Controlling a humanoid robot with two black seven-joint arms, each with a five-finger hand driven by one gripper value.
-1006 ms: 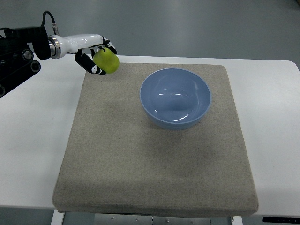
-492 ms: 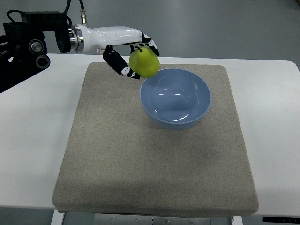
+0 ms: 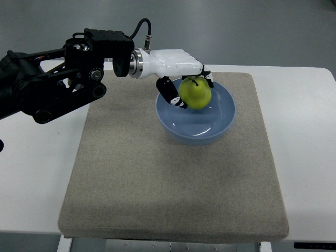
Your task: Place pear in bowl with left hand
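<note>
One green pear (image 3: 196,93) is clamped in the left hand (image 3: 185,84), fingers curled round it, hanging over the blue bowl (image 3: 220,123) near the mat's (image 3: 157,178) far edge. Release step pending; next move likely lower slightly, then spread fingers.
</note>
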